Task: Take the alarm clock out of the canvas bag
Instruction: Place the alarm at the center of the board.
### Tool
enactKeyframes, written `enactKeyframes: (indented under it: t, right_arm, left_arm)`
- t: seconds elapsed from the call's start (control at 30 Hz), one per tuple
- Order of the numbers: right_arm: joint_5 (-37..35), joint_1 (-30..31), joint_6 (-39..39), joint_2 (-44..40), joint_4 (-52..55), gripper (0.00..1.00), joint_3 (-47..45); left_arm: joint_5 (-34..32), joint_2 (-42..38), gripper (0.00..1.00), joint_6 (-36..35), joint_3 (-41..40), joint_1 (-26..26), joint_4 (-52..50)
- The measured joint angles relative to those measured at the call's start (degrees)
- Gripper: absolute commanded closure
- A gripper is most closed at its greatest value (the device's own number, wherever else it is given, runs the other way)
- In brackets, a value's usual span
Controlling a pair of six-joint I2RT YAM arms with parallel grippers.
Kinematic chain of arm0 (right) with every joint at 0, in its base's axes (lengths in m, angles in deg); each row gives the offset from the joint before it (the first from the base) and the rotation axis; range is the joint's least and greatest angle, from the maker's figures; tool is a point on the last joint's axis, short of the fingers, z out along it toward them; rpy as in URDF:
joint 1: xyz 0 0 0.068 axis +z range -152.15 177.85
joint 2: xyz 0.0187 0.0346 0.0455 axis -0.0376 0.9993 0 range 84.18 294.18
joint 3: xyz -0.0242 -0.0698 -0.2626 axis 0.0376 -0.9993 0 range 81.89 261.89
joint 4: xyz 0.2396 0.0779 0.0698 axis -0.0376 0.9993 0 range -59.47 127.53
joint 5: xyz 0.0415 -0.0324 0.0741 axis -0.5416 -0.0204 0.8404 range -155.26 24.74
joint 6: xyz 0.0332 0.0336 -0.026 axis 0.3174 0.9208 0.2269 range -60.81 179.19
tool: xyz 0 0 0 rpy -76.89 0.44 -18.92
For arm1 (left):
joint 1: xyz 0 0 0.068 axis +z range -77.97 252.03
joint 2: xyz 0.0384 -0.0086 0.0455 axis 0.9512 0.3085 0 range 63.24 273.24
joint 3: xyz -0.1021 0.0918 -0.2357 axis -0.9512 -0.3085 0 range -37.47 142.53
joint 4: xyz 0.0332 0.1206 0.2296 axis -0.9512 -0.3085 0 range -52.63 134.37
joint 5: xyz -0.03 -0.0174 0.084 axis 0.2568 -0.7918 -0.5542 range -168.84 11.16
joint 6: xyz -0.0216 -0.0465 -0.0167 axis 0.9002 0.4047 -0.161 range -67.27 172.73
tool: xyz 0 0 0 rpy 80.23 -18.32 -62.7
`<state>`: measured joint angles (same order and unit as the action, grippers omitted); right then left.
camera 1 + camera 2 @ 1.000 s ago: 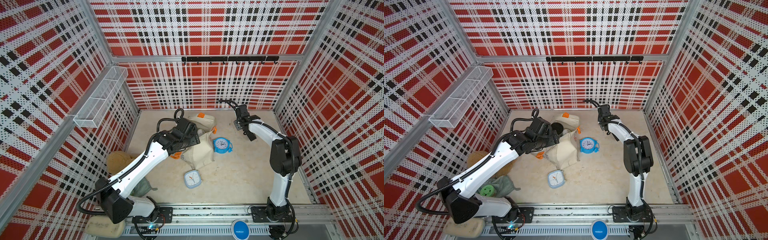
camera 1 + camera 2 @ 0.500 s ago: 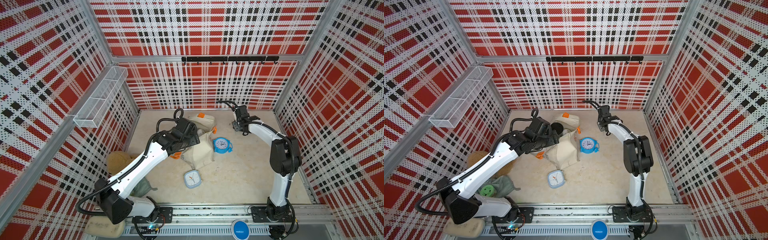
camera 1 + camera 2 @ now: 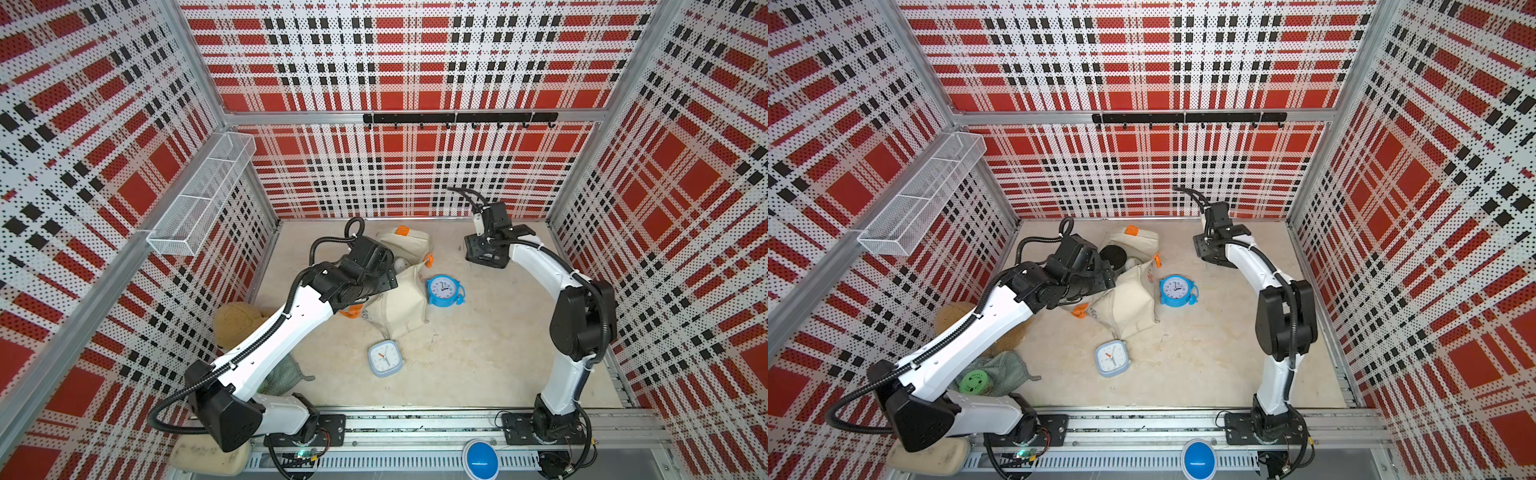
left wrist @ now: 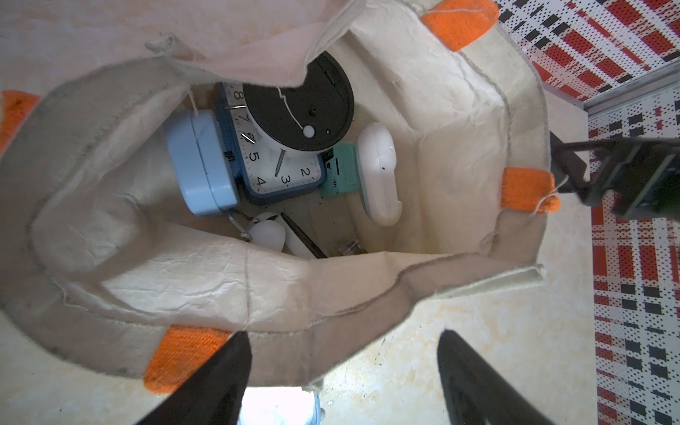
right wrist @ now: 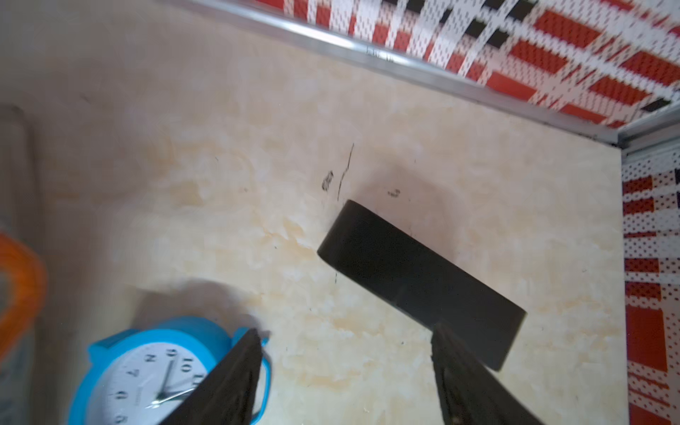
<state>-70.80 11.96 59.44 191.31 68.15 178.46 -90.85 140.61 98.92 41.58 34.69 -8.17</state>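
The bag point(image 4: 460, 121) is matt cream cloth with a creased lining and coarse-woven orange handles point(image 4: 528, 187). The pale-blue clock point(image 4: 200, 165) inside looks like smooth plastic. The floor point(image 3: 478, 353) is smooth and marbled.

Cream orange-handled canvas bag point(image 3: 401, 299) is slumped open; square blue alarm clock point(image 4: 290, 171) seen inside, round blue clock point(image 3: 444, 290) at 3 o'clock.

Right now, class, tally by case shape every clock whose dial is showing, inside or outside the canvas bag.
Round: 1, the bright-blue clock on the table.
Square: 2, the pale-blue clock on the table and the dark-blue clock in the canvas bag.
Total: 3
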Motion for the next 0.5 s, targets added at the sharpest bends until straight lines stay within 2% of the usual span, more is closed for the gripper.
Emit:
enactKeyframes:
  t: [0.03, 0.13, 0.23, 0.37, 0.5]
  right_arm:
    - [1.8, -0.8, 2.8, -0.6, 1.4, 0.15, 2.3]
    - [7.7, -3.5, 12.7, -2.5, 5.7, 0.13, 7.9]
    - [13.4, -6.9, 25.0, -5.4, 8.0, 0.08, 8.9]
    - [19.7, -13.0, 42.6, -9.6, 6.6, 0.06, 2.4]
    - [25.3, -19.3, 58.8, -10.0, 3.9, 0.05, -5.4]
  left_arm:
    - [-0.1, 0.0, 0.16, 0.0, 0.2, 0.0, -0.1]
    - [-0.5, 0.1, 0.15, 0.0, 1.0, -0.3, -0.2]
    - [-0.9, 0.5, 0.14, 0.0, 2.0, -0.8, -0.3]
    - [-1.3, 2.3, 0.14, -0.9, 4.4, -1.8, -0.5]
    - [-2.0, 5.2, 0.13, -4.8, 8.4, -4.1, -0.7]
